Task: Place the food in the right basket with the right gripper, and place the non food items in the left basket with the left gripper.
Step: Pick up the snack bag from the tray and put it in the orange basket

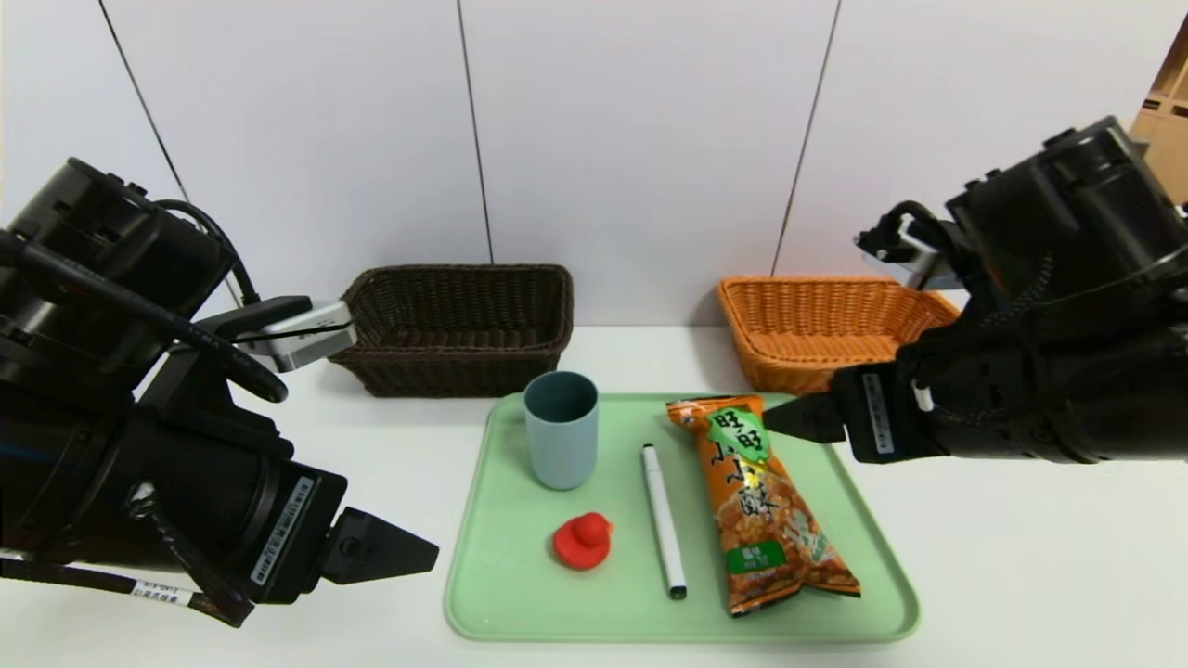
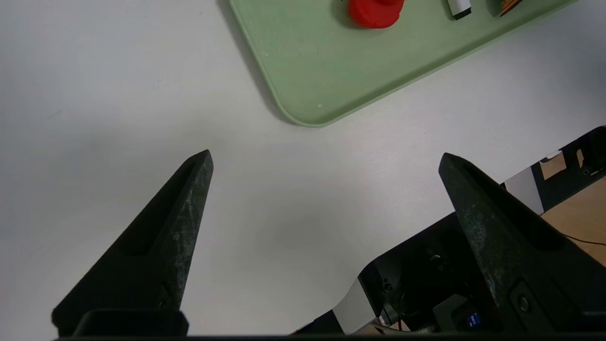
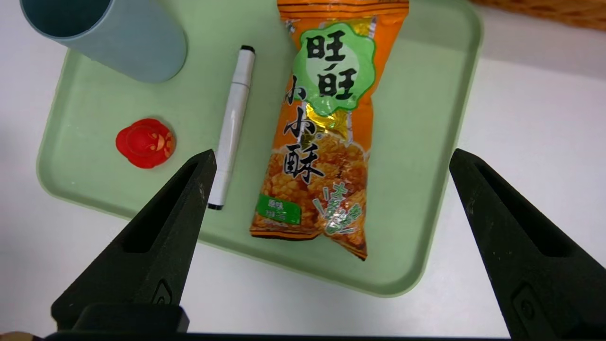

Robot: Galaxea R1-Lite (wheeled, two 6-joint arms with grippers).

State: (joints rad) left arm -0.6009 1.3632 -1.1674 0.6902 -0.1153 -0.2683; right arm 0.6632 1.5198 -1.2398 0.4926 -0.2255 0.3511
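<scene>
Flanking the tray (image 1: 483,594) (cup (image 1: 561,429), pen (image 1: 663,520)), two baskets (image 1: 459,325) behind.

Glossy crinkled foil on the snack bag (image 3: 322,137); matt smooth plastic for green tray (image 1: 501,594), blue cup (image 1: 561,429), white pen (image 1: 664,520); rough woven wicker in dark basket (image 1: 459,325) and orange basket (image 1: 817,325).

On the surface (image 1: 1021,575) a tray (image 1: 506,594) carries, left to right, a cup (image 1: 561,430) with a duck toy (image 1: 582,540) in front of it, a marker (image 1: 663,520), and a snack bag (image 1: 761,506); two baskets (image 1: 459,327) (image 1: 817,325) stand behind, left and right
</scene>
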